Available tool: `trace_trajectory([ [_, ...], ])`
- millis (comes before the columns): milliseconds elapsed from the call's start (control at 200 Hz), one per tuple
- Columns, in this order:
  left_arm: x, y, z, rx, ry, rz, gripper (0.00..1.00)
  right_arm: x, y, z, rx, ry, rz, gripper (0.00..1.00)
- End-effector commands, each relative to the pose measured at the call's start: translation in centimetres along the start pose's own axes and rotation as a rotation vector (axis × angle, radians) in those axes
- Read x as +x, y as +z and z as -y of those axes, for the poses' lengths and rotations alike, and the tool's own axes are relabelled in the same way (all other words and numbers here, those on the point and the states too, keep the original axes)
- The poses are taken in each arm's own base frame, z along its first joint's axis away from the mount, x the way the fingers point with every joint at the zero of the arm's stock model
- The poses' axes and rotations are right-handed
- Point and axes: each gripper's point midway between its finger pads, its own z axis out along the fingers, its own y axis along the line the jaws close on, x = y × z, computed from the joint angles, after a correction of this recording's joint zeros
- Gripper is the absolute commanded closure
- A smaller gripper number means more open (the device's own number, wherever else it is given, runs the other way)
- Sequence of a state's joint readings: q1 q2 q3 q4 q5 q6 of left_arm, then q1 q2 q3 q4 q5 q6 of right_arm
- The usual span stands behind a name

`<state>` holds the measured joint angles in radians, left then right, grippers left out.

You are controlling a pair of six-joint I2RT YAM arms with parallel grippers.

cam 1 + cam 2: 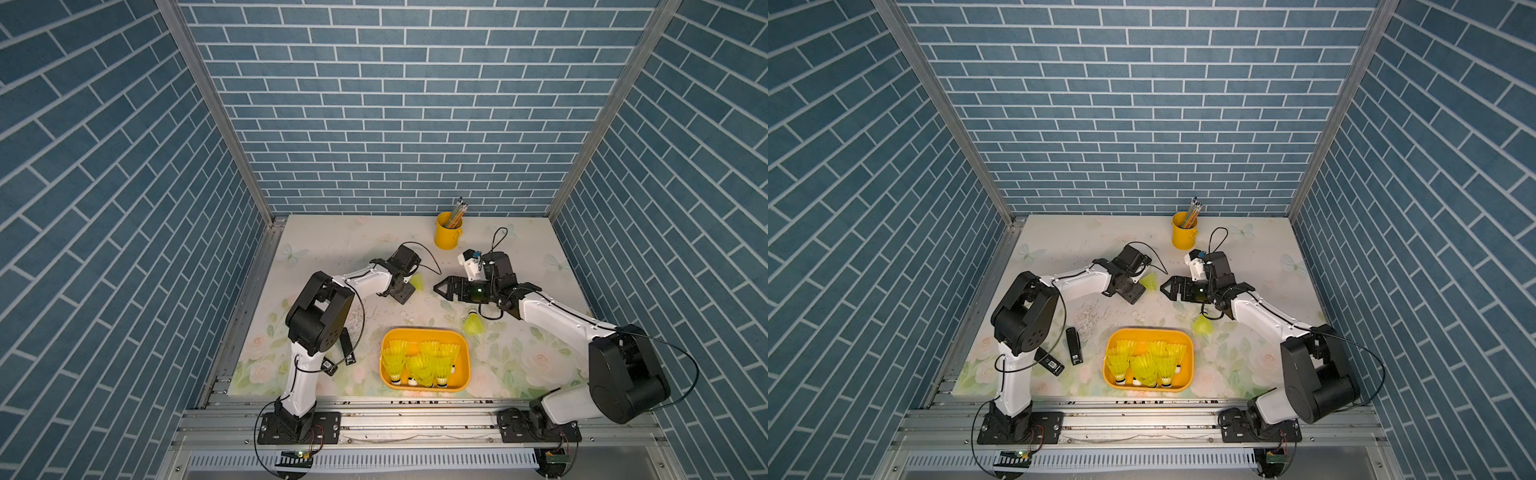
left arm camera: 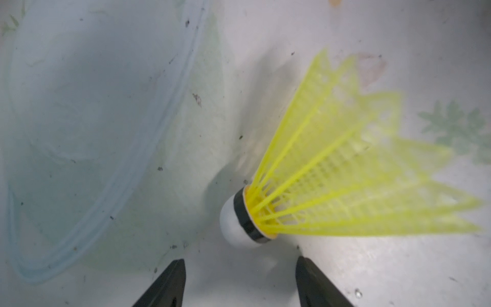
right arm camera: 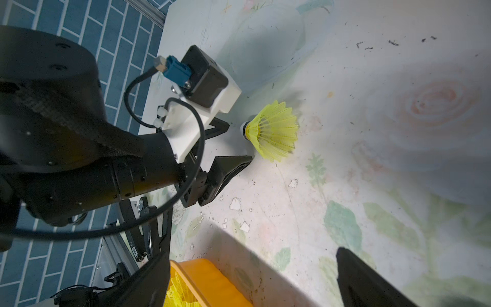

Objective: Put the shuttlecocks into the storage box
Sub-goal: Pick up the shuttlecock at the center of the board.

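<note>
Now you've two shuttlecocks (image 1: pixel 417 282) (image 1: pixel 473 325) outside, roughly six inside the storage box (image 1: pixel 466 357); left end effector (image 2: pixel 240 261), right end effector (image 3: pixel 253 252) spread, empty.

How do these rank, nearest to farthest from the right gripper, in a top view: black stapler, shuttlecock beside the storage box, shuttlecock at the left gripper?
1. Shuttlecock at the left gripper, just before the right gripper.
2. Shuttlecock beside the storage box, off its far corner.
3. Black stapler, far off on the left.
</note>
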<state>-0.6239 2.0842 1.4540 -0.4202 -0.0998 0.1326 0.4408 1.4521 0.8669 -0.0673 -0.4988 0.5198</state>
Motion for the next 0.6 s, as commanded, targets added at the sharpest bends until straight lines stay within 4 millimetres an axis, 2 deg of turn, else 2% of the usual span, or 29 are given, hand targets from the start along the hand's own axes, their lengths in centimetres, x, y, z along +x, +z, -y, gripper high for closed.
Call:
trace_trajectory([
  [0,-0.5,1.1,-0.6,-0.027,0.051,-0.003,0.30,0.4,0.4,0.3,-0.022,0.027,-0.014,0.00],
  [120,-1.5,1.5,-1.1,-0.030,0.063,0.016,0.30,0.2,0.5,1.3,-0.013,0.082,-0.006,0.00],
  [265,-1.7,2.5,-1.3,-0.014,0.076,0.007,0.34,-0.6,0.8,3.3,0.019,0.172,0.016,0.02],
  [390,-1.7,3.1,-1.4,0.006,0.067,0.004,0.40,-1.1,1.2,4.9,0.037,0.256,0.041,0.03],
  [530,-2.1,3.4,-1.1,0.040,0.060,0.007,0.54,-1.9,1.8,5.8,0.021,0.310,0.071,0.05],
  [595,-2.2,3.6,-1.1,0.046,0.060,0.003,0.56,-2.4,2.0,5.8,0.008,0.325,0.079,0.06],
])
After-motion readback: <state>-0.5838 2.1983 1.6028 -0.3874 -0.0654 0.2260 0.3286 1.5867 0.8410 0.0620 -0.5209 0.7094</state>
